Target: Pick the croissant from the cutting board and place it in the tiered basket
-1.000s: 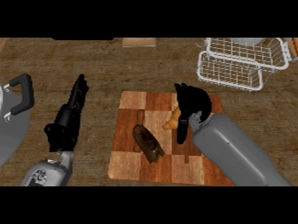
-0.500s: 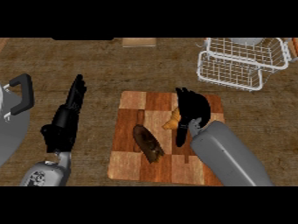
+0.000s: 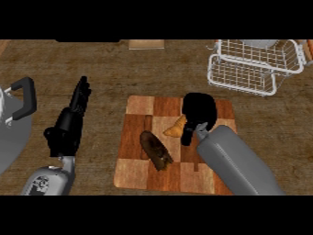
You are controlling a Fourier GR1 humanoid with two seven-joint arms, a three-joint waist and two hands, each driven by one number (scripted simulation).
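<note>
right robot hand [image 3: 198, 109] | lowered, drawn nearer | now over croissant [image 3: 175, 129] end

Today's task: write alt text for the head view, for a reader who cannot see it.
The robot's right hand partly covers a croissant on a wooden cutting board, beside a dark brown item. The open left hand rests left of the board; a wire tiered basket stands beyond.
</note>
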